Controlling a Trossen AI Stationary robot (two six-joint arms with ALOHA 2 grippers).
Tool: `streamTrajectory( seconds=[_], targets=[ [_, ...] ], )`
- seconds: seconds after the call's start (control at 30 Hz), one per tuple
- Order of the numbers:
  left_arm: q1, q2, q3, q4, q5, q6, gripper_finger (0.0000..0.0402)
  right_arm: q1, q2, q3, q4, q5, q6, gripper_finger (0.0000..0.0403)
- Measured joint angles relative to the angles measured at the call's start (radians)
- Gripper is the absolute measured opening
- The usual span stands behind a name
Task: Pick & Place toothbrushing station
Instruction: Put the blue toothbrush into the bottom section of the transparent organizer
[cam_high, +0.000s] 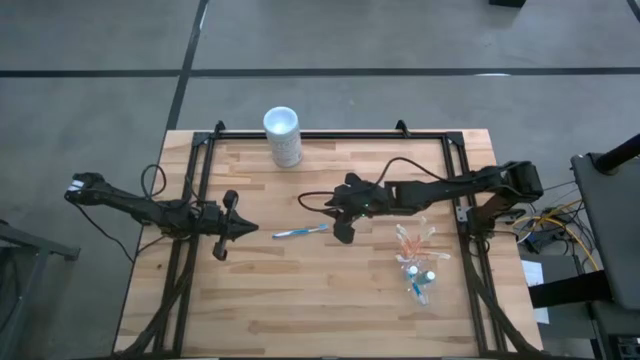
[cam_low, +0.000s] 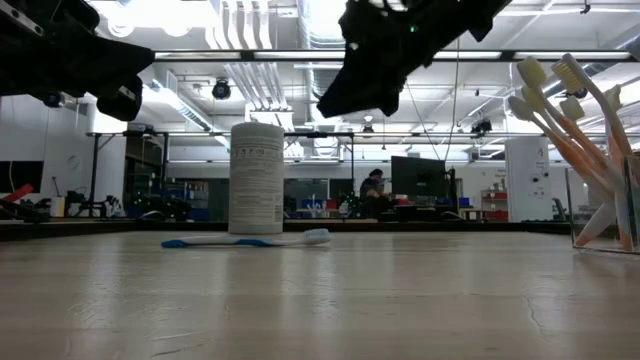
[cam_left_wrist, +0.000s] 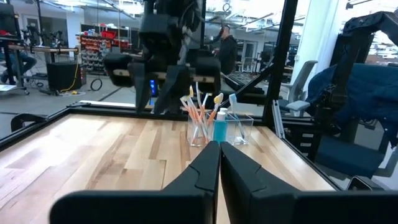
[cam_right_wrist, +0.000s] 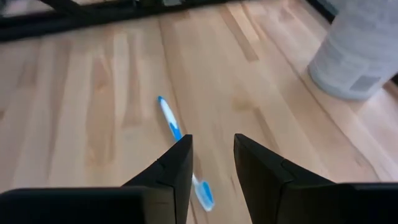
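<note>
Nearest you, the clear cup (cam_high: 417, 262) stands on the tabletop (cam_high: 300, 300) at its right side, holding orange-and-white toothbrushes (cam_high: 412, 238). Farther in, a blue-and-white toothbrush (cam_high: 301, 231) lies flat mid-table; your right hand (cam_high: 340, 215) hovers well above the table near it, fingers spread and empty. Your left hand (cam_high: 247, 229), fingers pressed together, waits left of the brush. At the far edge stands a white canister (cam_high: 283, 136)

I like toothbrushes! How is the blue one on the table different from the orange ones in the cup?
The blue-and-white toothbrush lies flat and alone on the wood; the orange-and-white toothbrushes stand leaning in the clear cup. The blue one sits well below the right gripper, whose fingers are open; the orange ones are farther off. All are thin.
</note>
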Motion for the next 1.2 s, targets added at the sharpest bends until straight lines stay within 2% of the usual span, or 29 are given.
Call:
streamTrajectory(
  seconds=[0.2,0.43,0.63,0.73,0.83,1.03,1.2],
  targets=[
    [0.0,0.0,0.0,-0.004,0.0,0.0,0.0018,-0.02,0.073,-0.002,-0.003,-0.012,-0.002,0.0135],
    [0.0,0.0,0.0,-0.002,0.0,0.0,0.0016,-0.028,0.165,-0.002,0.016,-0.099,0.004,0.0164],
    [0.0,0.0,0.0,-0.003,0.0,0.0,0.0018,-0.036,0.196,-0.003,0.043,-0.117,0.016,0.0176],
    [0.0,0.0,0.0,-0.002,0.0,0.0,0.0017,-0.05,0.199,-0.025,0.047,-0.159,0.035,0.0176],
    [0.0,0.0,0.0,-0.002,0.0,0.0,0.0017,-0.064,0.199,-0.085,0.154,-0.211,0.072,0.0176],
    [0.0,0.0,0.0,-0.003,0.0,0.0,0.0018,-0.065,0.201,-0.224,0.453,-0.209,0.069,0.0183],
    [0.0,0.0,0.0,-0.004,0.0,0.0,0.0017,-0.075,0.23,-0.274,0.54,-0.208,0.017,0.0185]
  ],
)
